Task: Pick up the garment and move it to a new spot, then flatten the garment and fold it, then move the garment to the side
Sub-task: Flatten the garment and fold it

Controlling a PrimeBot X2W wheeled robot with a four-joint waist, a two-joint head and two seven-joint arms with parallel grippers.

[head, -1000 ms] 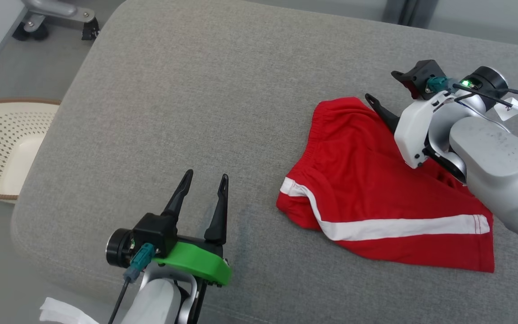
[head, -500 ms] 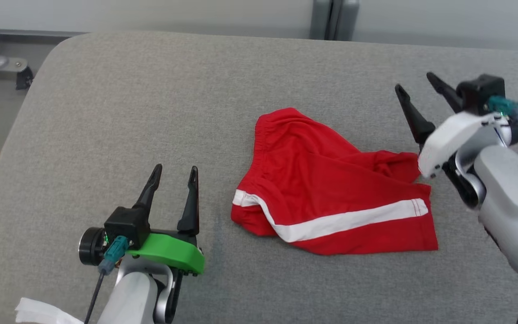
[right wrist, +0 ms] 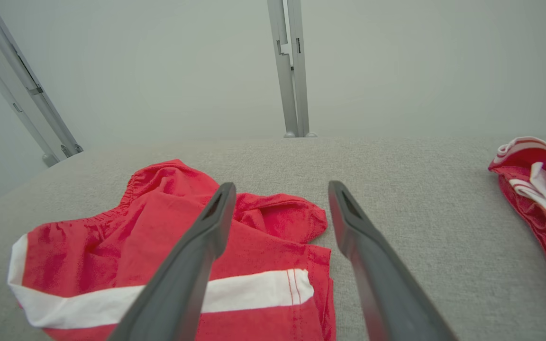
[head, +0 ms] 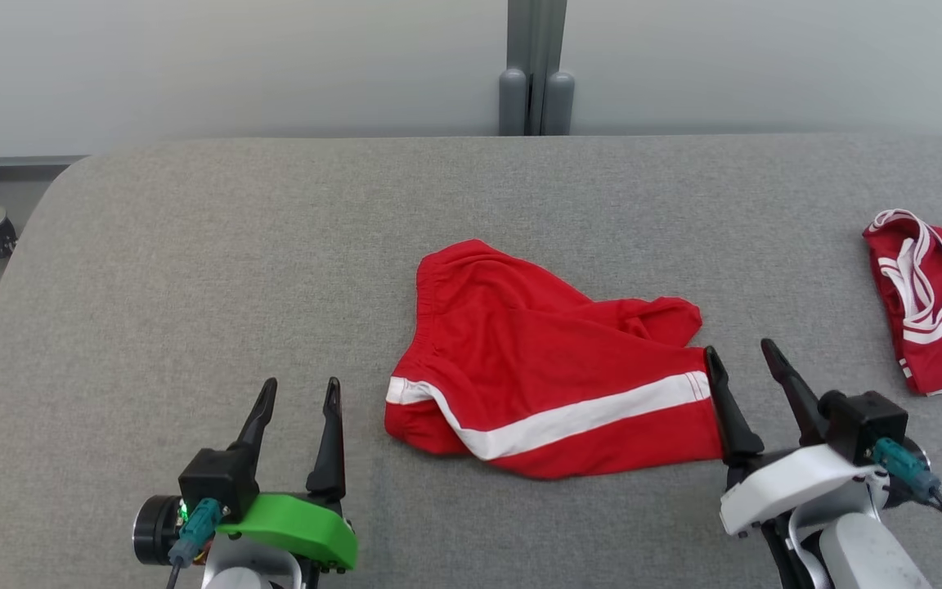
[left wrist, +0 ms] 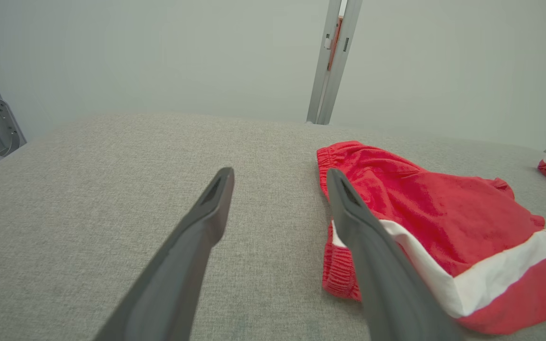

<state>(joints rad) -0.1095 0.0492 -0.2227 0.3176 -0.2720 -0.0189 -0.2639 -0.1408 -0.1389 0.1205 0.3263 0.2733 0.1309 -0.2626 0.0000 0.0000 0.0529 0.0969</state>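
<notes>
As right hand [head: 739,350] gapes, garment [head: 536,368] just beside

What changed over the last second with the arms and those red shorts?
The right end effector drew back off the red shorts toward the robot and now sits open beside their striped leg hem, holding nothing. The head camera also swung, so the picture's shift is not the shorts moving. The shorts lie crumpled as before; the left end effector stayed open, clear of them.
</notes>
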